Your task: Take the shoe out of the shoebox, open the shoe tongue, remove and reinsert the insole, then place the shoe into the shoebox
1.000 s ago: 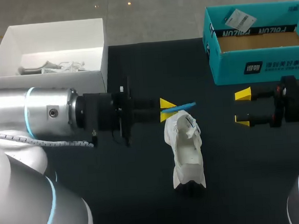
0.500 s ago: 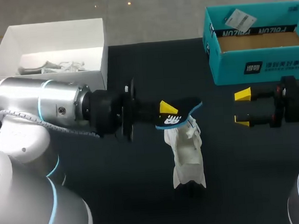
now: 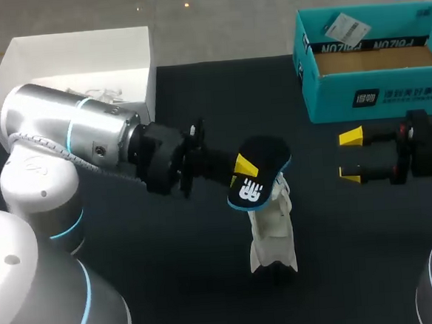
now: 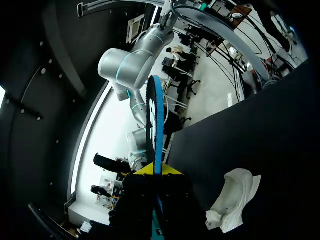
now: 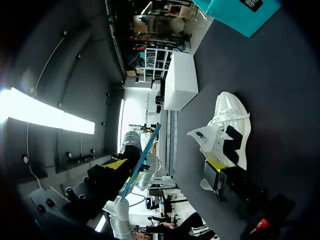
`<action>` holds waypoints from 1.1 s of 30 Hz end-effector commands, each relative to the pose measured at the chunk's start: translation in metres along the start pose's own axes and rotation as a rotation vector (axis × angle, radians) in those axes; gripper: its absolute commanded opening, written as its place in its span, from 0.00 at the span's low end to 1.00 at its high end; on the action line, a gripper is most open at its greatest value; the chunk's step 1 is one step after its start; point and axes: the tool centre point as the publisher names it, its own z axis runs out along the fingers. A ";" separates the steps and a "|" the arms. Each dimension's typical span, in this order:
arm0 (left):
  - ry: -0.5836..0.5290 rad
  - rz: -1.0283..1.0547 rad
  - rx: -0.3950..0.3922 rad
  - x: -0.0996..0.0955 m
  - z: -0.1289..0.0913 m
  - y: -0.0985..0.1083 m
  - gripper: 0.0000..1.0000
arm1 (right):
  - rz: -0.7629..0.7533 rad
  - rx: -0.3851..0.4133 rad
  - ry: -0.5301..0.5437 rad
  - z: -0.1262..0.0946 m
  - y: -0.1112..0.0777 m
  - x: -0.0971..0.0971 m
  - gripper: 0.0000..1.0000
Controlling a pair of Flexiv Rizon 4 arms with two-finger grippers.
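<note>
Pinching the black insole (image 3: 267, 155) in the left end effector (image 3: 244, 167) just above the white shoe (image 3: 273, 232), lying lengthwise toward the robot on the worktop (image 3: 171, 269), nearer than the open, empty right end effector (image 3: 351, 155).

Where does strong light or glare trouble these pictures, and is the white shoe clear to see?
Head view: even light, sheen on the left arm's silver casing; the white fabric shoe stands out on the black table. Left wrist view: bright backlight behind the black insole. Right wrist view: glaring ceiling strips, shoe clear.
</note>
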 end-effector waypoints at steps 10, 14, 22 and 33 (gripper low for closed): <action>0.023 0.225 -0.042 0.024 0.010 0.015 0.00 | -0.016 0.042 0.058 0.013 0.004 0.014 1.00; 0.019 0.282 -0.044 0.030 0.023 0.021 0.00 | -0.036 0.059 0.055 0.021 0.007 0.021 1.00; 0.054 0.361 -0.071 0.033 0.043 0.028 0.00 | -0.063 0.067 0.013 0.038 0.009 0.024 0.87; 0.031 0.359 -0.079 0.037 0.052 0.031 0.00 | -0.066 0.107 0.010 0.055 0.002 0.028 0.12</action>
